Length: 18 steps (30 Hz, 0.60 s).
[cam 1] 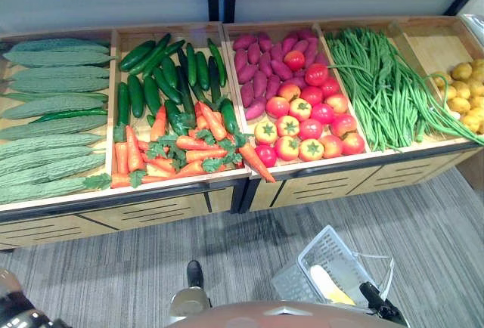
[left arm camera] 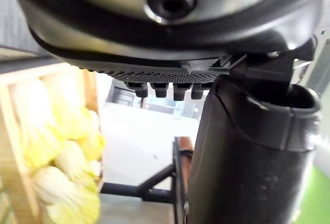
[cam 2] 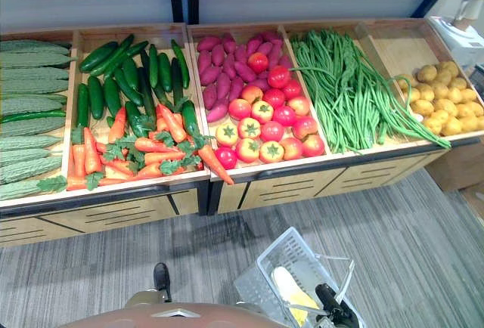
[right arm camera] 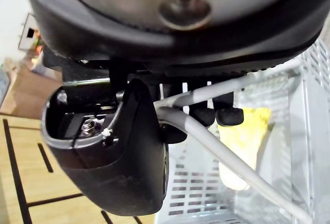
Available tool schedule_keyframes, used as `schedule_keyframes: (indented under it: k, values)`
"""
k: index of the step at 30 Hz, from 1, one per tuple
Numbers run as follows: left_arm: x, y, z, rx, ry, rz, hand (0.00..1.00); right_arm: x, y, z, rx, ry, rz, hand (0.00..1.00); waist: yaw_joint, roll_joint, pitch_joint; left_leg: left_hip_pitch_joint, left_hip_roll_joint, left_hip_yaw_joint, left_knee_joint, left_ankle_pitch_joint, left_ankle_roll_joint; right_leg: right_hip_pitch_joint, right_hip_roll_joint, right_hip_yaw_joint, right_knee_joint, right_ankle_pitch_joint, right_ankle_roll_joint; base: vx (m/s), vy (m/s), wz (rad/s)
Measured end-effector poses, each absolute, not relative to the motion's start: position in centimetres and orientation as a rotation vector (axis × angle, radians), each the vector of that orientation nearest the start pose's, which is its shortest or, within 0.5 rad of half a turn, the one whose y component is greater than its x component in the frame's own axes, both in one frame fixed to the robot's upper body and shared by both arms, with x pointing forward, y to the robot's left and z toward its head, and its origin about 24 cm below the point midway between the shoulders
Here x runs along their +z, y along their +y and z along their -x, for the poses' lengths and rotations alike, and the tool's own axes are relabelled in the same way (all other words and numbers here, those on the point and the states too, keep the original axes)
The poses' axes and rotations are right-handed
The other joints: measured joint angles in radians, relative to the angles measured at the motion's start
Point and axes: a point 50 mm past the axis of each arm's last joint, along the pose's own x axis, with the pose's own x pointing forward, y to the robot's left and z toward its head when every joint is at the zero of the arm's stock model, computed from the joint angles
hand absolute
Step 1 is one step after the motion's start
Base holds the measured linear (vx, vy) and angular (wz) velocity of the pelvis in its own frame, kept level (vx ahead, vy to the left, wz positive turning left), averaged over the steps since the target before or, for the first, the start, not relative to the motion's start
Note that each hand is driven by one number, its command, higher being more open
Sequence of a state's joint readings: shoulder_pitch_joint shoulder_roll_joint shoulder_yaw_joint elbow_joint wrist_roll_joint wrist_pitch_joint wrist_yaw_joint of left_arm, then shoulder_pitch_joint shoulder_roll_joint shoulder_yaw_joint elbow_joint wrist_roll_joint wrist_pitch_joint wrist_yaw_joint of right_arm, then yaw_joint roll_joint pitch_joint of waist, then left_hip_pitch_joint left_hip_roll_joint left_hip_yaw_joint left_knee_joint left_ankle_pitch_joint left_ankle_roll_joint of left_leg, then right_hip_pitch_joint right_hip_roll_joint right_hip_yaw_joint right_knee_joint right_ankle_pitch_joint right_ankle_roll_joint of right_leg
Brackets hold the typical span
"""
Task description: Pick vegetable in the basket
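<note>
One yellow, pale-tipped vegetable lies in white basket.

Bright, even light over the wooden stand, soft shadow on grey floor beneath.

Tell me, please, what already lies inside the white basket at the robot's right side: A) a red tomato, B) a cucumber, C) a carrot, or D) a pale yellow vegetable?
D: a pale yellow vegetable lies inside the white basket, and the right robot hand has its fingers curled round the basket's handle.
</note>
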State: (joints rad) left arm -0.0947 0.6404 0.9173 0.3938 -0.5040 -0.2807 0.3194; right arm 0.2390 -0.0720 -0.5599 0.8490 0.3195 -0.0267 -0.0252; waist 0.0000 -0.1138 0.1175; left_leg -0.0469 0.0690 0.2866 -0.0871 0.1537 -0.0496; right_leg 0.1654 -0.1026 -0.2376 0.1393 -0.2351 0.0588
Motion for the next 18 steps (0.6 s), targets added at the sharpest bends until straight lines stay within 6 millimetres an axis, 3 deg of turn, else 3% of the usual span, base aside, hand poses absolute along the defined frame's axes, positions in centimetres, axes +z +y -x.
schedule_keyframes:
  k: [3, 6, 9, 13, 18]
  values:
    - [17.7, 45.1, -16.9, 1.072, -0.549, -0.021, 1.00, -13.4, -27.2, -6.1, -0.778, 0.832, -0.371, 0.00, -0.001, 0.004, -0.002, 0.008, 0.014, 0.008, 0.001, 0.000, 0.000, 0.000, 0.008, 0.016, 0.001, 0.017, 0.001, 0.03, -0.021, -0.10]
    - [18.7, 43.3, -21.0, 0.875, -0.516, -0.061, 1.00, -12.2, -27.7, -8.0, -0.706, 0.754, -0.329, 0.00, -0.007, 0.005, -0.004, 0.022, 0.016, 0.024, 0.001, 0.000, 0.000, -0.001, 0.005, 0.046, 0.001, 0.018, 0.001, -0.01, -0.014, -0.25]
    - [19.3, 41.2, -23.8, 0.713, -0.495, -0.097, 1.00, -11.6, -27.3, -9.3, -0.616, 0.730, -0.268, 0.00, -0.025, 0.011, -0.006, 0.021, 0.018, 0.042, 0.001, 0.000, 0.000, -0.012, 0.003, 0.068, 0.000, 0.018, 0.001, -0.06, -0.002, -0.23]
    - [19.2, 39.6, -25.7, 0.600, -0.464, -0.114, 1.00, -11.7, -26.7, -9.2, -0.558, 0.752, -0.230, 0.00, -0.037, 0.023, -0.006, 0.021, 0.017, 0.060, 0.001, 0.001, 0.000, -0.026, 0.002, 0.100, -0.001, 0.018, 0.001, -0.06, 0.004, -0.23]
    - [18.9, 39.2, -26.1, 0.569, -0.449, -0.119, 1.00, -12.0, -26.6, -7.7, -0.540, 0.792, -0.201, 0.00, -0.058, 0.039, -0.009, 0.021, 0.017, 0.067, 0.000, 0.008, 0.003, -0.032, -0.001, 0.112, 0.000, 0.018, 0.001, -0.07, 0.004, -0.06]
